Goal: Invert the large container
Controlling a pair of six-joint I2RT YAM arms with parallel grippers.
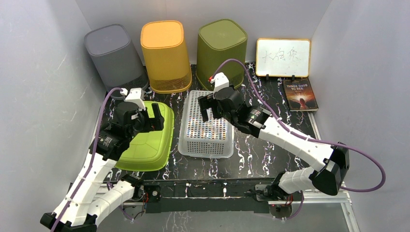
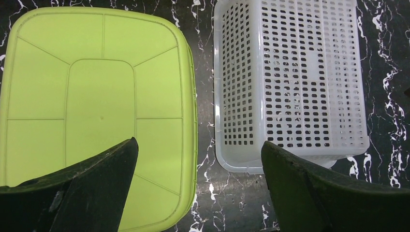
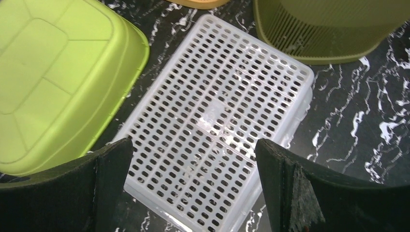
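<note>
A large lime-green container [image 1: 145,145] [image 2: 96,87] [image 3: 53,72] lies bottom up on the black marbled table at the left, its ribbed base facing up. Beside it a white perforated basket [image 1: 206,126] [image 2: 290,72] [image 3: 212,116], about as big, also lies bottom up. My left gripper [image 1: 150,118] [image 2: 199,145] hangs open above the green container's right rim, over the gap between the two, holding nothing. Over the basket's far end my right gripper [image 1: 208,106] [image 3: 193,142] stands wide open and empty.
Along the back wall stand three tall bins bottom up: grey [image 1: 115,57], orange [image 1: 165,55] and olive [image 1: 222,50] [image 3: 329,29]. A small whiteboard [image 1: 283,58] leans at the back right with a book [image 1: 300,95] lying before it. Grey walls close in on both sides.
</note>
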